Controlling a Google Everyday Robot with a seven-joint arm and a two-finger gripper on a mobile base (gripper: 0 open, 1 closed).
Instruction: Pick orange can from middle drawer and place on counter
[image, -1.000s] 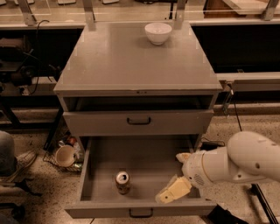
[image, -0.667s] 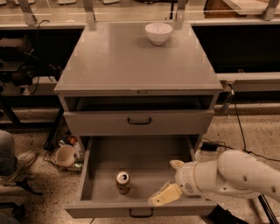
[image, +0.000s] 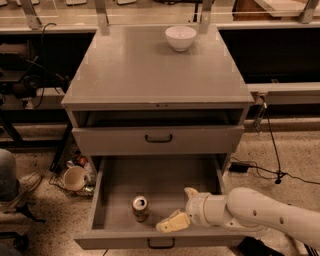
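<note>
Our hand (image: 181, 207), spread wide, at the orange can's (image: 140, 208) three o'clock in the middle drawer (image: 150, 177); we should straddle it squarely.

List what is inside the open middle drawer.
The orange can stands upright on the floor of the middle drawer, near its front. The gripper, open, reaches in just right of it, not touching. The arm covers the drawer's right front corner, so anything there is hidden.

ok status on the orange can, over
Gripper open, inside middle drawer, just right of orange can, no contact. Can upright near drawer front. Nothing between them; white bowl at back of counter.
</note>
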